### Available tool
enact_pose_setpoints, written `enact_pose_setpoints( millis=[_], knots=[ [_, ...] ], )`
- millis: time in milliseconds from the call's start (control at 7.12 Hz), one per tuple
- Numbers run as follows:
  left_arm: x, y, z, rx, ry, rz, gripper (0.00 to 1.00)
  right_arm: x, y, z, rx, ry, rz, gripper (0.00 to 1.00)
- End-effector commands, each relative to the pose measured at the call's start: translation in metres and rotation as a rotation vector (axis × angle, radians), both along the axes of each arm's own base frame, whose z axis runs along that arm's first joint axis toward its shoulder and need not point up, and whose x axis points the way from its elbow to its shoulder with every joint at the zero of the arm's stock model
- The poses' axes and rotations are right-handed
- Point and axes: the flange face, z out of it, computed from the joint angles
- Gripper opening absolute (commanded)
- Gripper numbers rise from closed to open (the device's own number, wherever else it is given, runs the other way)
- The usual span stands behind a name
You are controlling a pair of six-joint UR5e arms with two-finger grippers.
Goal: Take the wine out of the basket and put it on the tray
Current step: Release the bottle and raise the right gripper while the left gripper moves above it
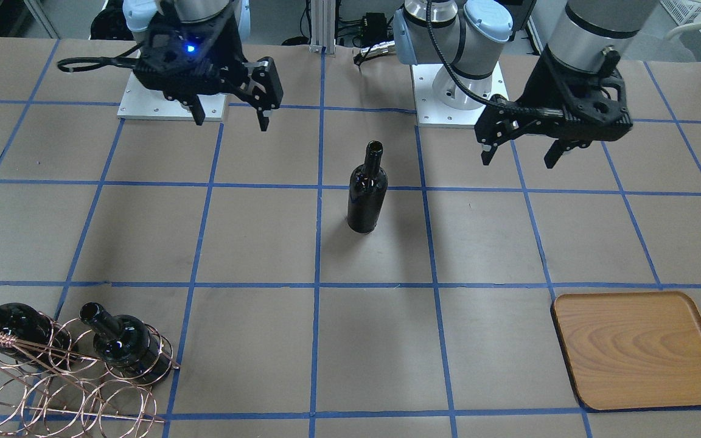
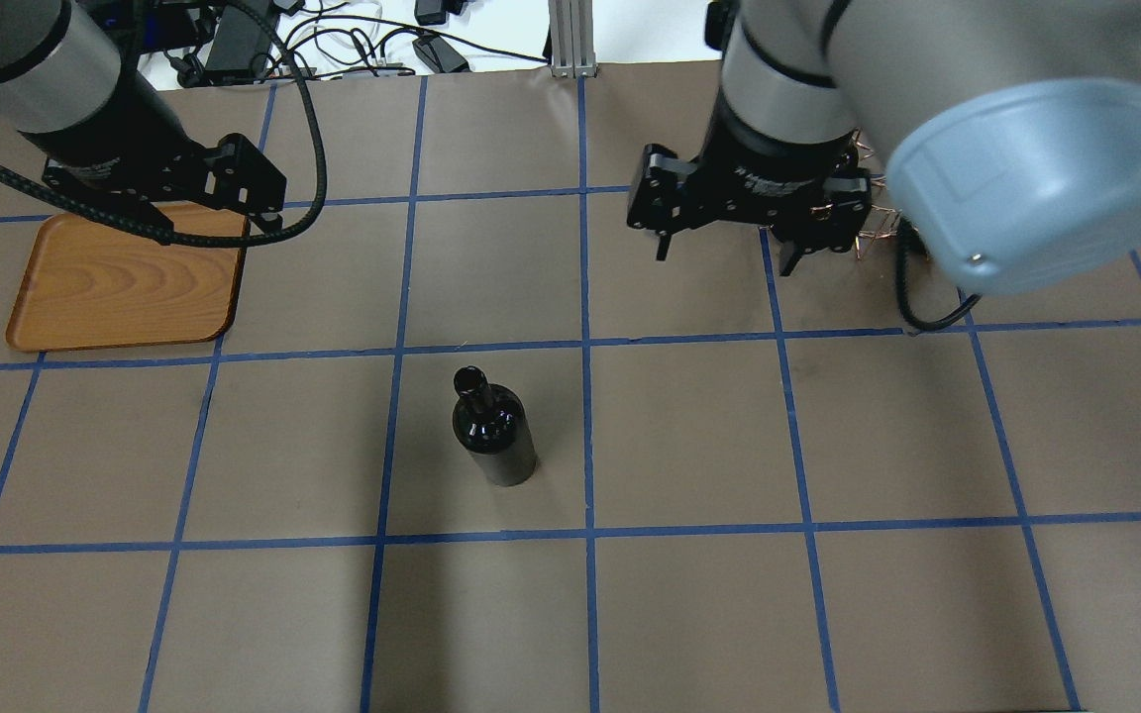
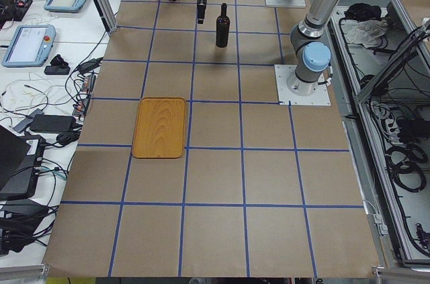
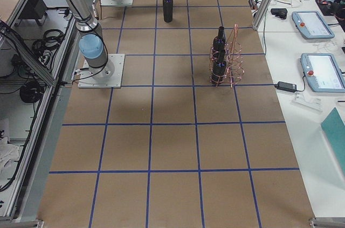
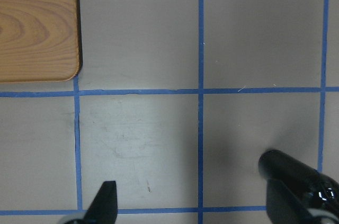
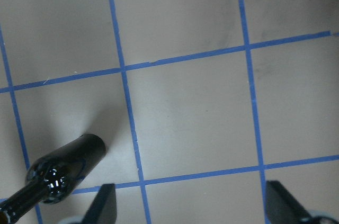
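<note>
Copper wire forms the basket (image 1: 64, 377), which holds two dark bottles, a right bottle (image 1: 122, 347) and a left bottle (image 1: 10, 325) as you see them from the front, necks angled toward the robot's side. The wine (image 1: 367, 194) stands upright mid-table, between the arms, long axis vertical, mouth up, well apart from the tray (image 1: 639, 350). Both the left gripper (image 1: 518, 159) and the right gripper (image 1: 230, 121) hang with fingers spread, gripping nothing. Overhead, the right arm (image 2: 927, 89) hides most of the basket; the front view crops its left and near edges.
</note>
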Motion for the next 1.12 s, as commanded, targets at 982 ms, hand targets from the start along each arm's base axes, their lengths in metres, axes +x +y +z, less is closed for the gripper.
enact_pose_setpoints(
  millis=[982],
  knots=[
    [-0.159, 0.066, -0.105, 0.163, 0.026, -0.114, 0.95, -0.076, -0.014, 0.049, 0.002, 0.083, 0.103, 1.0]
  ],
)
